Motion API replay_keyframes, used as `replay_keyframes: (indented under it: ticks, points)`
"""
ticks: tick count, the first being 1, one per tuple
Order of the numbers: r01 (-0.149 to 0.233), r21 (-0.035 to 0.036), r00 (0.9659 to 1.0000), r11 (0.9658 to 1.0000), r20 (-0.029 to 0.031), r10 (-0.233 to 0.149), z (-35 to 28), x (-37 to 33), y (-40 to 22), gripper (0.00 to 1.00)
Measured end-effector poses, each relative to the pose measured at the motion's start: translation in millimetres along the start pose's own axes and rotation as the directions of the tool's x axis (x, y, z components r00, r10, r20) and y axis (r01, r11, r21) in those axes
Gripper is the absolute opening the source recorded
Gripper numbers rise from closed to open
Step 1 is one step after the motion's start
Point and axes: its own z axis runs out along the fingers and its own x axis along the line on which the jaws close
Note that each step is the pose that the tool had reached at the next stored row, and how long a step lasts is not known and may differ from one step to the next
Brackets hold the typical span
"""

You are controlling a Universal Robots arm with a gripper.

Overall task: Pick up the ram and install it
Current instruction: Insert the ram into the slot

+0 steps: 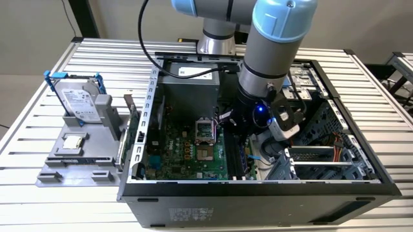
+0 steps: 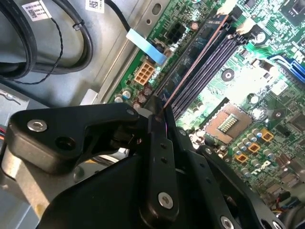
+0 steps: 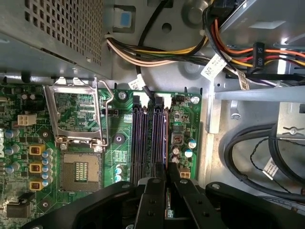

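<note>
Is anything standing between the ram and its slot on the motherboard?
Nothing visible does. The gripper holds the ram edge-on, lined up right along the open memory slots.

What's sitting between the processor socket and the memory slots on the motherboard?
In the first wrist view, green motherboard with a few small blue capacitors.

exterior view looks down from above at the open case (image 1: 258, 188) — both wrist views sit close over its motherboard (image 3: 124, 143).
</note>
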Motion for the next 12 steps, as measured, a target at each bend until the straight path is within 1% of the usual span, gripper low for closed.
replay_keyframes:
  ticks: [5,10,12]
  points:
    - [-0.009,0.0000,1.0000,1.0000,-0.0005,0.009,-0.6,0.0,-0.4,0.00]
    - [-0.040,0.0006,0.9992,0.9992,-0.0008,0.040,-0.5,0.0,-0.5,0.00]
    - [-0.042,0.0010,0.9991,0.9991,-0.0007,0.042,0.2,0.0,-0.4,0.00]
